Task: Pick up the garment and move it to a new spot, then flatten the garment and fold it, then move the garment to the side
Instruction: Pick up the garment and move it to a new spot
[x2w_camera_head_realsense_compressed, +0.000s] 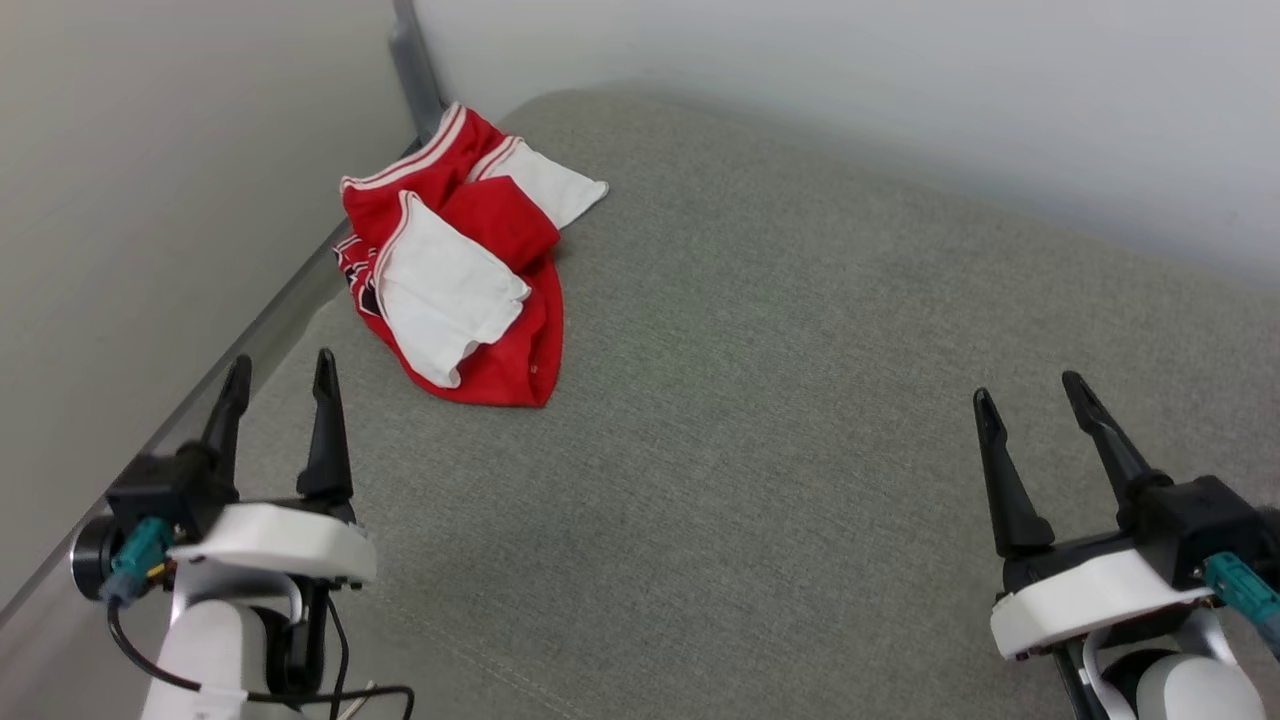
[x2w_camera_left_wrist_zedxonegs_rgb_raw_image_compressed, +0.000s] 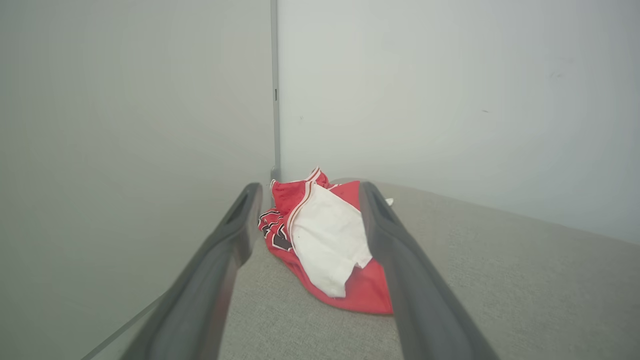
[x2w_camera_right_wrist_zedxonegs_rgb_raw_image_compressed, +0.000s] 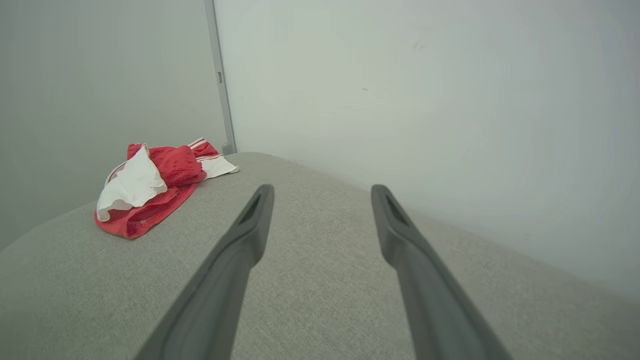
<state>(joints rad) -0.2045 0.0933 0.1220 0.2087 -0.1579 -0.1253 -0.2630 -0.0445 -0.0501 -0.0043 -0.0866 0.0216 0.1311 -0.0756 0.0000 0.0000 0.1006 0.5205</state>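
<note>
Crumpled garment (x2w_camera_head_realsense_compressed: 455, 270) — grey surface (x2w_camera_head_realsense_compressed: 800, 400); far left

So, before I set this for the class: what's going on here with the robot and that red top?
A two-armed robot faces a grey cushioned surface. The garment, red with white sleeves, lies crumpled in the far left corner where the walls meet. Nothing is handling it yet: the left gripper and the right gripper are both open, empty and short of the cloth. The left one is nearer and points at it, so the pick-up has not begun.
</note>
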